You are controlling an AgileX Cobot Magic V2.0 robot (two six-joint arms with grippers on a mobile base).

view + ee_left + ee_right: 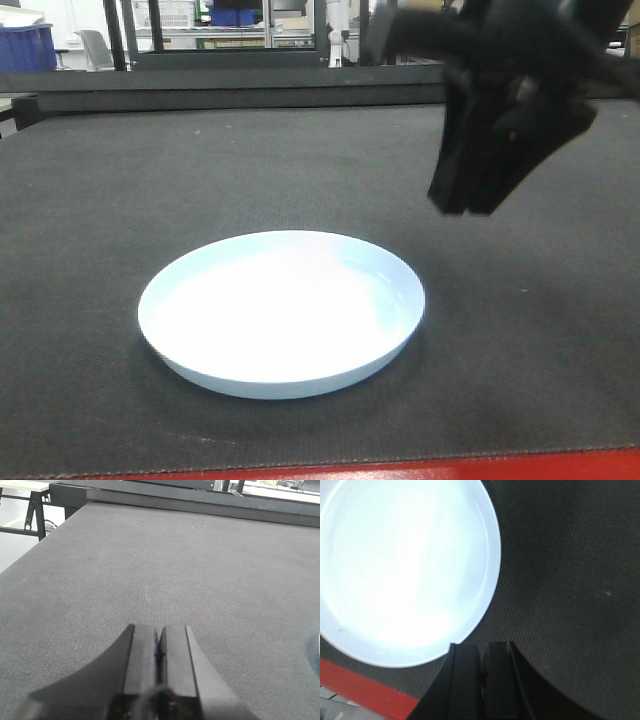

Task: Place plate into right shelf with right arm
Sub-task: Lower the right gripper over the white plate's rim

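Nearest the front camera runs a red edge (pixel 420 468) along the bottom of the frame, and just behind it the plate (pixel 282 312) lies flat on the dark woven tabletop (pixel 120 190), a little left of centre, white and glossy with a low rim, nothing on it. Up in the upper right of that view the right gripper (pixel 470 205) hangs above the tabletop, tips pointing down – clear of the plate, off to its right and not touching it. Its jaws stand pressed together with nothing between them; the right wrist view shows the same, the right gripper's two black fingers (pixel 465 680) meeting at a thin seam at the bottom centre of the frame, while the plate (pixel 405 570) fills the upper left and its rim curves close by the tips without contact. The red edge (pixel 360 690) shows again in the lower left corner there. In the left wrist view the left gripper (pixel 159 652) sits at the bottom centre over bare tabletop (pixel 165 555), its jaws likewise closed on nothing – only a pale sliver at the far right edge could be the plate, too little to tell. Far at the top of the front view, blue bins (pixel 25 45) stand in the background at upper left.
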